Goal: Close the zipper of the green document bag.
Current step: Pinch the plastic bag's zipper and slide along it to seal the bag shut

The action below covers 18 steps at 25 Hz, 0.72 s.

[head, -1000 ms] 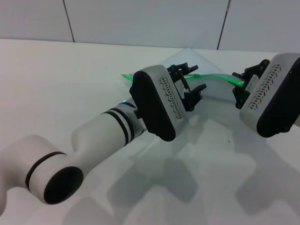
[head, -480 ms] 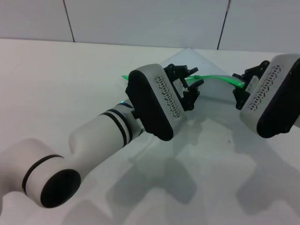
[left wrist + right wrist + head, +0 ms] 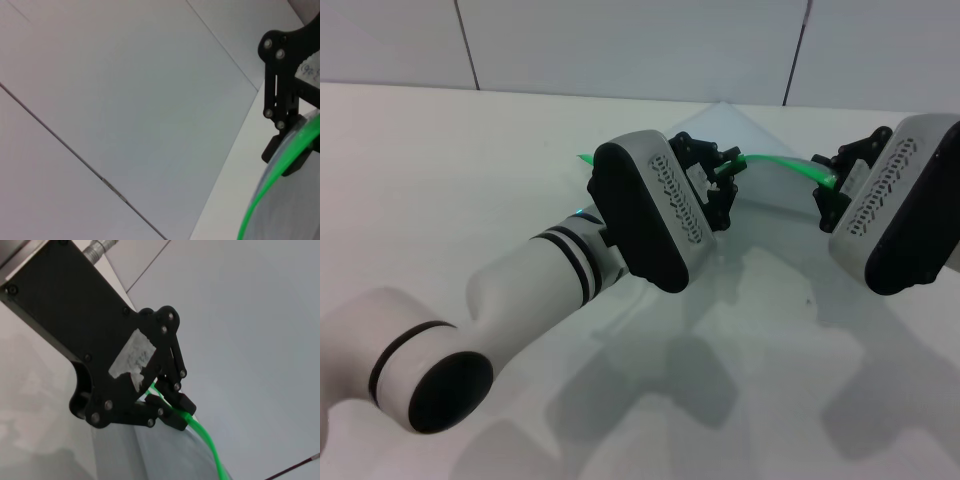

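Note:
The green document bag [image 3: 772, 190] is a translucent sheet held up off the table between both grippers. Its zipper [image 3: 775, 160] is a bright green strip arching from one gripper to the other, with its far left end poking out behind the left arm. My left gripper [image 3: 723, 175] is shut on the strip near the middle; the right wrist view shows it [image 3: 172, 412] clamped on the zipper [image 3: 207, 445]. My right gripper [image 3: 828, 188] is shut on the strip's right end, and it [image 3: 290, 150] shows in the left wrist view on the zipper [image 3: 257, 202]. The slider is hidden.
The white table [image 3: 470, 170] stretches to the left and in front of the arms. A pale panelled wall [image 3: 620, 40] with dark seams stands close behind the bag. My bulky left forearm [image 3: 540, 280] crosses the foreground.
My left gripper has slid a little left and farther back along the green strip, so more strip shows between the grippers. The right gripper has barely moved.

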Motion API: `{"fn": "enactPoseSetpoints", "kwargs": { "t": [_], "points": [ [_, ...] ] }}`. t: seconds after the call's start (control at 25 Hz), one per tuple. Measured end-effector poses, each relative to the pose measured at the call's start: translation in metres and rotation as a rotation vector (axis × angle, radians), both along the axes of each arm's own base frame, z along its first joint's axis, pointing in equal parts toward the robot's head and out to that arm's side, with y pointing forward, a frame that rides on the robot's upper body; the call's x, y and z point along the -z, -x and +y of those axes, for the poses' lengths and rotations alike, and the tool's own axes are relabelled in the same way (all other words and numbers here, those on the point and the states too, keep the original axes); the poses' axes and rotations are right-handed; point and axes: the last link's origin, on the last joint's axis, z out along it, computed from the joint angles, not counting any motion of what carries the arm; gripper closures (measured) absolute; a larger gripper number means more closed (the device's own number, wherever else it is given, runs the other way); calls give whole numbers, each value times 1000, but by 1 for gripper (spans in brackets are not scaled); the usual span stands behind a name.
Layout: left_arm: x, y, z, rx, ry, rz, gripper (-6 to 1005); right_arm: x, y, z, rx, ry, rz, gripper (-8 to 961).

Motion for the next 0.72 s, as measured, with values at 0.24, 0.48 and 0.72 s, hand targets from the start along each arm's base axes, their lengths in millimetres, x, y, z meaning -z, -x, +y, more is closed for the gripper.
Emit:
{"fn": "enactPoseSetpoints", "kwargs": {
  "t": [0.24, 0.48, 0.72],
  "points": [
    [0, -1, 1, 5, -2, 1, 920, 0, 1, 0, -3, 1, 1, 905],
    [1, 2, 2, -1, 1, 11, 919, 0, 3, -1, -7, 0, 4, 906],
    [1, 11, 4, -43, 2, 12, 920, -5, 3, -3, -8, -14, 14, 906]
  ]
}}
